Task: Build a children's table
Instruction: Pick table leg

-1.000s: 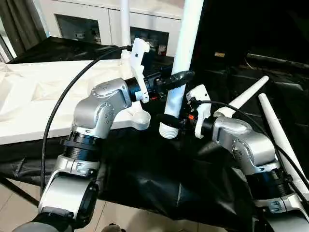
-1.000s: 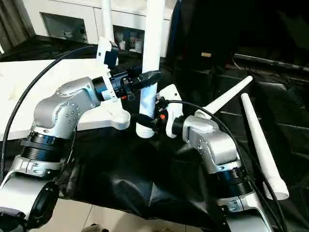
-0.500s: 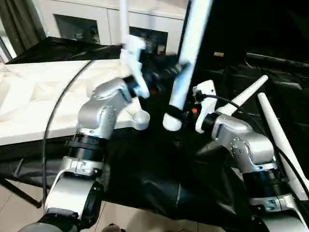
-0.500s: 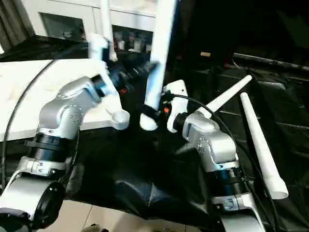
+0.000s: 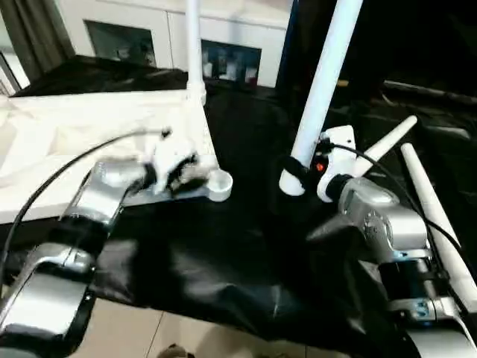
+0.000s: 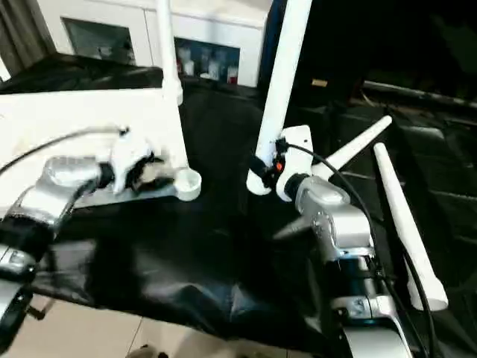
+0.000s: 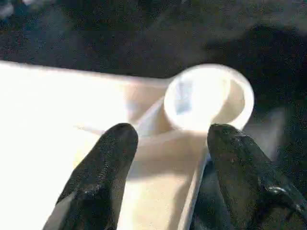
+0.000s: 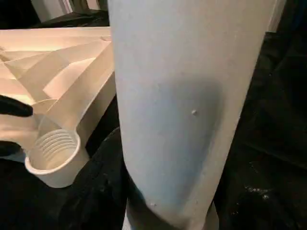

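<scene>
I see the white plastic table top (image 5: 82, 142) lying ribbed side up on the black-draped desk (image 5: 223, 261), with its round threaded corner socket (image 5: 220, 183) at the near corner. One long tapered white tube leg (image 5: 192, 52) stands upright in the far corner, its upper end cut off by the frame. My right hand (image 5: 296, 170) grips a second white tube leg (image 5: 324, 82) near its threaded base, holding it almost upright, just beside the empty socket and apart from it; its top also runs out of frame. My left hand (image 7: 168, 163) is over the table top next to that socket, its black fingers (image 7: 103, 167) spread well apart and holding nothing, one on each side of the rib leading to the socket. In the head views that hand is blurred. Two more white tube legs (image 5: 428, 209) lie on the desk to the right. That makes four legs. A white cabinet with glass doors (image 5: 149, 37) stands behind.
</scene>
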